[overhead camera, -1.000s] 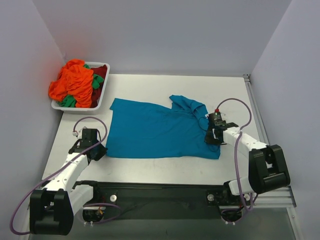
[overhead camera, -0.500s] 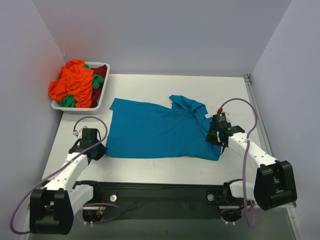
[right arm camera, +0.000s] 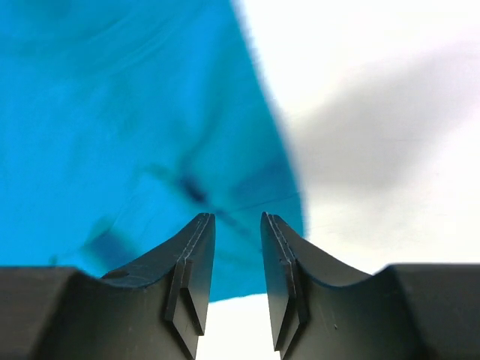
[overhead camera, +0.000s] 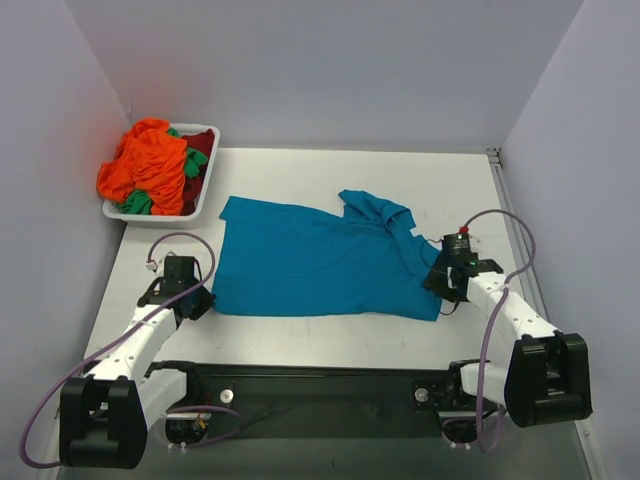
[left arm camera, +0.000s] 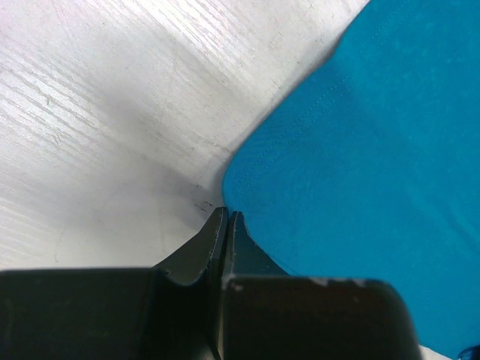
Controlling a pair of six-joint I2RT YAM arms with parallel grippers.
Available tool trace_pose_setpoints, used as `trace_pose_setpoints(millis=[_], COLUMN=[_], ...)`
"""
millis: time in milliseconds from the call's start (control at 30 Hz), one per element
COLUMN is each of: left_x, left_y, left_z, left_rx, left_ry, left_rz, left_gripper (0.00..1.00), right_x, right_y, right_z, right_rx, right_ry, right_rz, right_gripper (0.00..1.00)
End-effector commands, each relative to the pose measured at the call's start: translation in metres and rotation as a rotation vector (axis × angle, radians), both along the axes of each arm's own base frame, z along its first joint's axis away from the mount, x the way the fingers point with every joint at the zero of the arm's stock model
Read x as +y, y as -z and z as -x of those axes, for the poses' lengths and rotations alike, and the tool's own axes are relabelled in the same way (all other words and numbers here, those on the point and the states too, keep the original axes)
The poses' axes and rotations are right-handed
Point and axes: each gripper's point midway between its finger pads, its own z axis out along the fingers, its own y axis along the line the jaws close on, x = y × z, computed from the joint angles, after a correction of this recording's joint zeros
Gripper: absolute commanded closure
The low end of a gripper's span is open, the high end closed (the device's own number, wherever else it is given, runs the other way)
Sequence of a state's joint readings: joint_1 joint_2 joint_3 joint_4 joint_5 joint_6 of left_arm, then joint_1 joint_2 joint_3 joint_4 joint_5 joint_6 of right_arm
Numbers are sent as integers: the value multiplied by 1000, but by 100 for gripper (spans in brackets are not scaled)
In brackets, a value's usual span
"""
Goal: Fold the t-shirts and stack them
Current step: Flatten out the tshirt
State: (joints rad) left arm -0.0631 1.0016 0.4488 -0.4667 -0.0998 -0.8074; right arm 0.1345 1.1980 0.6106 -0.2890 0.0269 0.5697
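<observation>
- Right end effector [overhead camera: 445, 287]: slid outward and toward the near edge over the last second, staying near the right border of the cloth; ended with fingers slightly parted and nothing pinched between them.
- Left end effector [overhead camera: 198, 303]: stayed put, fingers pressed together; tips sat right at the hem corner in the wrist view, though could not tell whether any cloth was caught.
- Judged as lining up the right side for a grasp on the near-right corner, to match the left one, ahead of a first fold; no fold made yet.
- Teal-blue t-shirt [overhead camera: 310, 265]: lay spread on the desk [overhead camera: 300, 175] between both arms, rumpled at the far-right sleeve; showed its near-right corner directly under the parted right fingers in the wrist view, with bare surface just to their right.
- Other t-shirts [overhead camera: 145, 165], orange, green and dark red: sat heaped in the white tray [overhead camera: 208, 180] at the far left, well apart from both arms.
</observation>
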Motion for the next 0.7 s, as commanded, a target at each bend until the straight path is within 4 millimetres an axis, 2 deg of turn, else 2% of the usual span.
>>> trace_pose_setpoints(millis=[0,133,200,300,367,600,667], left_x=[1,0,0,-1,-2,-3,-4], left_y=[-7,-7,-7,-6,-5,-6,-7], left_z=[-9,-9,-9,-10,-10,-10,-10], left_rx=[-48,-48,-48,-49,-50,-55,-56], left_ry=[-1,0,1,1,5,5,7], left_rz=[4,5,7,13,17,22,28], left_gripper=[100,100,100,100,100,100,100], right_x=[-30,-37,-38,-40,-34,-22,-19], right_y=[9,16,20,26,28,38,38], right_z=[13,18,19,19,17,8,2], right_rx=[49,55,71,84,88,101,88], right_ry=[165,214,225,240,237,237,233], right_rz=[10,-17,-24,-39,-89,-160,-183], right_gripper=[68,65,59,55,55,59,69])
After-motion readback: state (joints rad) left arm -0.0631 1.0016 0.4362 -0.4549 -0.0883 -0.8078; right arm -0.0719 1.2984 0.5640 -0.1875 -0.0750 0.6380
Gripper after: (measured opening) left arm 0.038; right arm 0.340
